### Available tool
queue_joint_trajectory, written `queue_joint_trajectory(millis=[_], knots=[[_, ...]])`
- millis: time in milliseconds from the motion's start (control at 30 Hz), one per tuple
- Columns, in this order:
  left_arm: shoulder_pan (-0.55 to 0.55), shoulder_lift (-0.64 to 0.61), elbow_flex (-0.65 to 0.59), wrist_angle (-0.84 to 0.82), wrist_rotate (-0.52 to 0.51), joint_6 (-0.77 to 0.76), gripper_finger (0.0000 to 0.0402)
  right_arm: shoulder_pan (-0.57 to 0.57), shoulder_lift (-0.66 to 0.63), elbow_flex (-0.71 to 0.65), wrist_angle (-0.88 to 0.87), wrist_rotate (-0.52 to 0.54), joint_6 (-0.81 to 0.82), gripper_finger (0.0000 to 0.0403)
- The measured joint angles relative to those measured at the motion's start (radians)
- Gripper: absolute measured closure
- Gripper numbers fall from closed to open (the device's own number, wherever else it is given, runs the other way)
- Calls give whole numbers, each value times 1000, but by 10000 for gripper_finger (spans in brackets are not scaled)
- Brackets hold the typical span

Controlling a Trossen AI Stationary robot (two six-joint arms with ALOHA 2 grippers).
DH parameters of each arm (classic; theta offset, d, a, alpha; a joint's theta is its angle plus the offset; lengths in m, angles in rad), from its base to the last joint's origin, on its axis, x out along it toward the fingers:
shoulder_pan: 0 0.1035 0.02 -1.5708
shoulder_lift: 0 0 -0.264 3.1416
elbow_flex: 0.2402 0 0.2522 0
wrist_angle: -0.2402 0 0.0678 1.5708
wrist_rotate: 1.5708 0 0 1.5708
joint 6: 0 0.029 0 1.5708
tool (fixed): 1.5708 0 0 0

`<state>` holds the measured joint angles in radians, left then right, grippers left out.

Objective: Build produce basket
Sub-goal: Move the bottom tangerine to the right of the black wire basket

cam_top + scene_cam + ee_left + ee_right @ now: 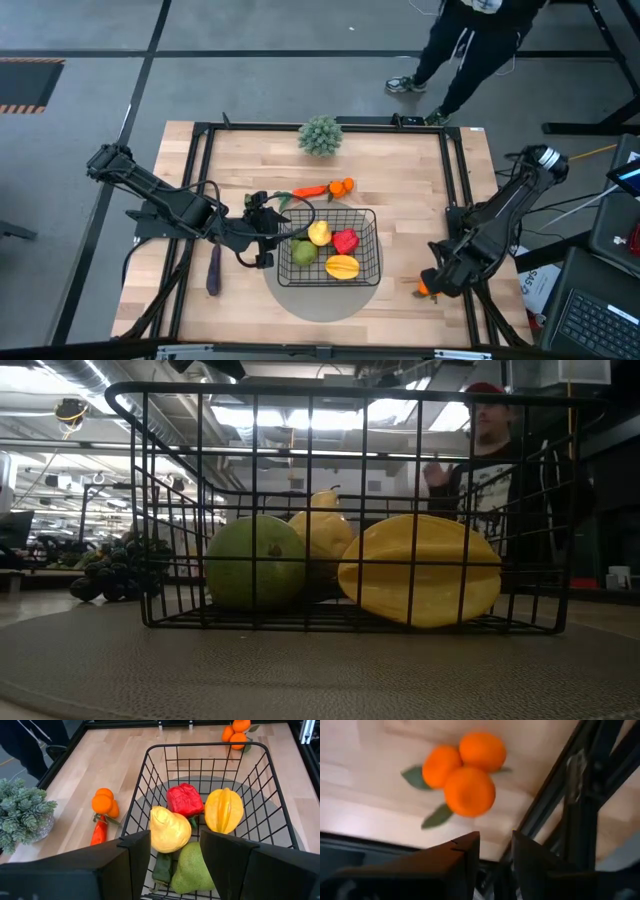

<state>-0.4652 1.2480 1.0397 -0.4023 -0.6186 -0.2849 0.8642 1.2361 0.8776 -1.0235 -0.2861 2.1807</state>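
Note:
The black wire basket [372, 262] [150, 765] [150, 510] stands on a grey round mat [325, 300]. In it lie a red pepper [185, 800], a yellow starfruit [223, 810], a yellow pear-shaped fruit [169, 830], a green pear [192, 870] and a dark green piece [161, 867]. My left gripper [268, 248] [175, 860] is open at the basket's left wall, its fingers over the rim. My right gripper [430, 285] [496, 850] is open near the table's right edge, just short of an orange cluster [467, 775]. Carrot and oranges [330, 187] lie beyond the basket. The eggplant [213, 270] lies to its left and the grapes [115, 570] beside it.
A spiky grey-green ball plant [320, 135] stands near the table's far edge. A black metal frame [455, 170] runs along the table's sides, close to my right gripper. A person [470, 45] stands beyond the far right corner. Bare wood lies right of the basket.

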Motion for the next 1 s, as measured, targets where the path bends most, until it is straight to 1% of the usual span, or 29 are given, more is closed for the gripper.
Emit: queue_joint_trajectory(millis=[133,267,400,467,533,633,733,800,867,1000], knots=[[0,0,0,0,0,0,243,0,35,0,79,-54,-12,299],[0,0,0,0,0,6,243,0,89,0,83,-63,-13,299],[0,0,0,0,0,5,243,0,157,0,131,-175,-24,299],[0,0,0,0,0,5,243,0,185,0,159,-210,-54,299],[0,0,0,0,0,6,243,0,206,0,167,-208,-79,299],[0,0,0,0,0,6,243,-14,221,0,140,-178,-106,299],[0,0,0,0,0,5,243,-45,223,0,71,-110,-144,299],[0,0,0,0,0,6,243,-68,222,0,22,-18,-166,299],[0,0,0,0,0,6,243,-94,222,-1,-14,114,-193,299],[0,0,0,0,0,7,243,-143,222,-1,-39,416,-277,299]])
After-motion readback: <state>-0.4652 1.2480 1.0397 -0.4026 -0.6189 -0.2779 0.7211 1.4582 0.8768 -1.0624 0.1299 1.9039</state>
